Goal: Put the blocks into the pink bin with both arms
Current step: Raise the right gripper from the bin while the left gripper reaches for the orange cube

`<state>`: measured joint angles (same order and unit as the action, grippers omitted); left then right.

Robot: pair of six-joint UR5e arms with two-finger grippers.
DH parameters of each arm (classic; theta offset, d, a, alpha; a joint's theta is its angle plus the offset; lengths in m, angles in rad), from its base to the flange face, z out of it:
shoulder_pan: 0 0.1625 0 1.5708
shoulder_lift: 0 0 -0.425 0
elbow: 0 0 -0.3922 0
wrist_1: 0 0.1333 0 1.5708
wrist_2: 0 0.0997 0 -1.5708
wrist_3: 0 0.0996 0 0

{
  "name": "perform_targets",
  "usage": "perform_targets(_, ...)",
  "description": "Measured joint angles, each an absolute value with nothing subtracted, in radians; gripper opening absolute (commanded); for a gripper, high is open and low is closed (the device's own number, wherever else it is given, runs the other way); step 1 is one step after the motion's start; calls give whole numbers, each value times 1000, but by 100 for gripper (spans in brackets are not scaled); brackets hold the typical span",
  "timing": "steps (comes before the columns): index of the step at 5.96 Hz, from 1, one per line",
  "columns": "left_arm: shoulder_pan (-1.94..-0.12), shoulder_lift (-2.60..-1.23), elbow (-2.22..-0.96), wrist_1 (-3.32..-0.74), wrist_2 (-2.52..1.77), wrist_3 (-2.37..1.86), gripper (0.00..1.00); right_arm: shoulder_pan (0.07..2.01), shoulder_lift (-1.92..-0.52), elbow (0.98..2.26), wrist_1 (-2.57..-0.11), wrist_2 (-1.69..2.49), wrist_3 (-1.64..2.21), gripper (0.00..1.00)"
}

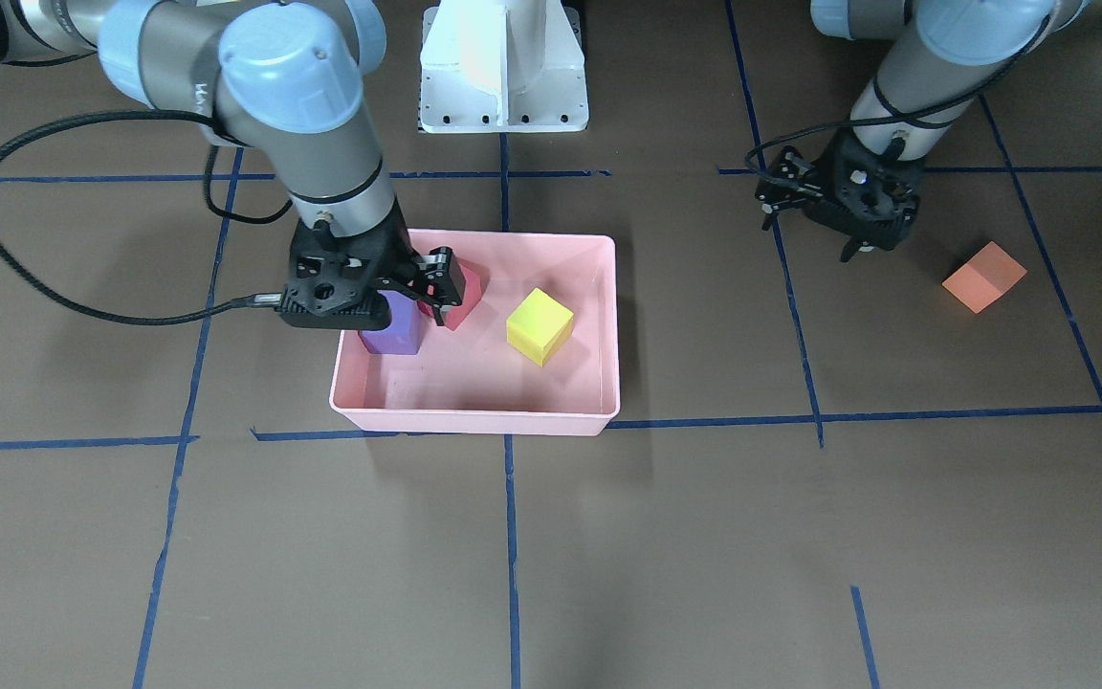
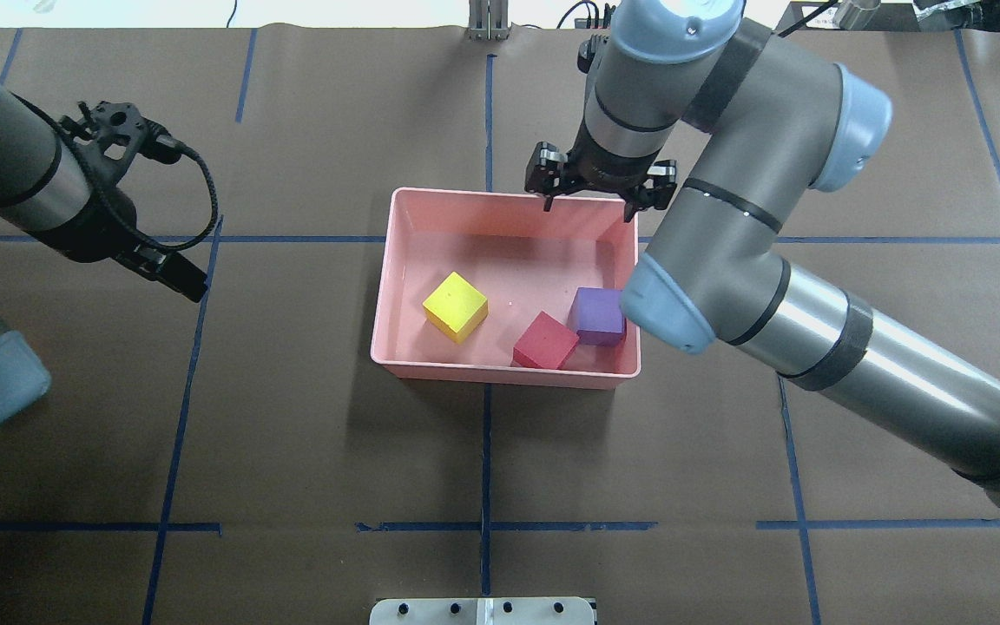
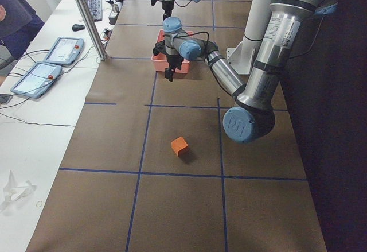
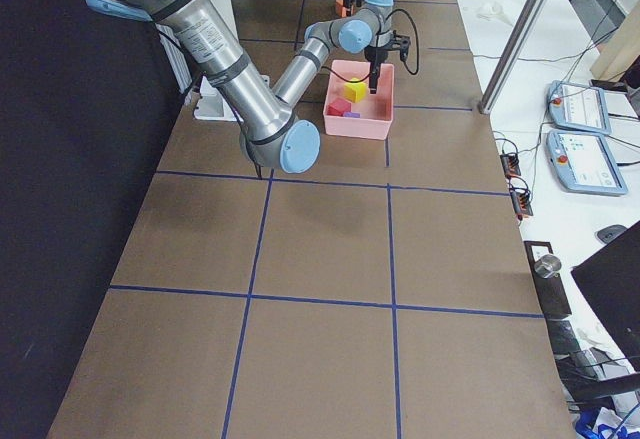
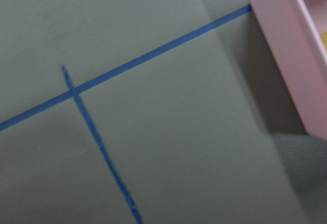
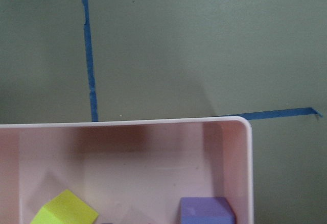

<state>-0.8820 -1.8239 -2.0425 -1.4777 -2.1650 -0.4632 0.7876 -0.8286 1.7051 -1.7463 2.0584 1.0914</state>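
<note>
The pink bin sits mid-table and holds three blocks: purple, red and yellow-green. My right gripper hangs open and empty above the bin, on the purple block's side. Its wrist view shows the bin's corner with the purple block and the yellow-green block. The orange block lies alone on the table. My left gripper hovers open between the bin and the orange block, holding nothing.
The white pedestal base stands at the robot's edge. Blue tape lines grid the brown table. A side bench with tablets and a metal post runs along the far edge, with a person's sleeve there.
</note>
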Motion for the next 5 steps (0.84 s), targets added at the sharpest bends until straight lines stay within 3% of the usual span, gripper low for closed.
perform_targets(3, -978, -1578, -2088, -1558, -2163, -211, 100, 1024, -1097, 1904, -1845, 2203, 581, 100)
perform_targets(5, -1030, -1439, -2025, -1767, -2169, -39, 100, 1203, -1305, 1971, -1851, 2286, 199, 100)
